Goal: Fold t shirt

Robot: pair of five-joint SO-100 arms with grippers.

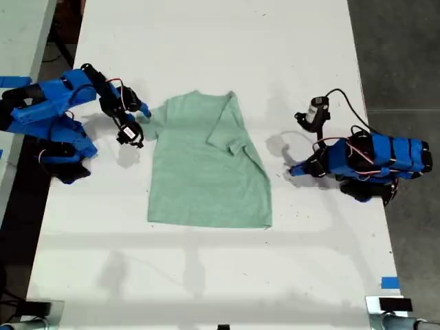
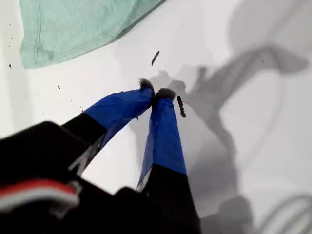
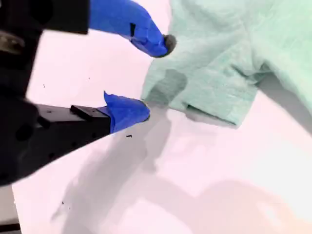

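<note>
Lying flat, the t shirt (image 1: 206,165) points its collar toward the exterior view's top.

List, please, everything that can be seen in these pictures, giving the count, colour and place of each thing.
t shirt: one, pale mint green, flat at the table's middle, the sleeve on the exterior view's right folded inward.
table: one, white, under everything.
tape: blue, one piece near the table's lower corner at the exterior view's right.
cable: one, black, running to the arm at the exterior view's right.
my first gripper: one, blue fingers, shut on nothing, over bare table at the exterior view's right.
my second gripper: one, blue fingers, open at the t shirt's sleeve edge at the exterior view's left.
</note>
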